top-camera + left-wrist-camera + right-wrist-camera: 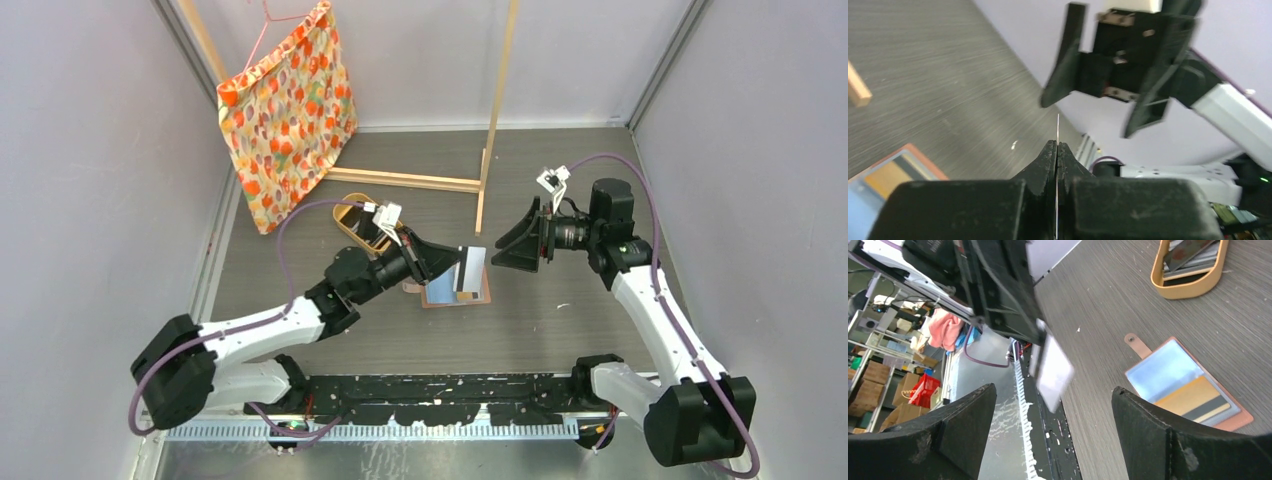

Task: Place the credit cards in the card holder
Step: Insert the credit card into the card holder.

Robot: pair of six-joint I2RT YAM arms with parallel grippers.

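**one card held in the air between two arms, card holder open below**

my left gripper (1057,148) is pinched tight on a single credit card (1053,369), seen edge-on from its own wrist and held clear of the table (560,330). my right gripper (508,246) faces it with its jaws spread wide and nothing between them. the card holder (1173,375) lies open and flat on the table, just below and beside the held card, snap tab outward. i judge the step to be a pass or re-grip of this card before it is inserted. the next move calls for lining the card's short edge up with a free glossy pocket and sliding it in flat, probably with the other arm steadying the leather.

count: one card in the air; one tan card (1193,395) already in a pocket; one card holder; one oval tray (1188,290) holding more cards, number not readable.
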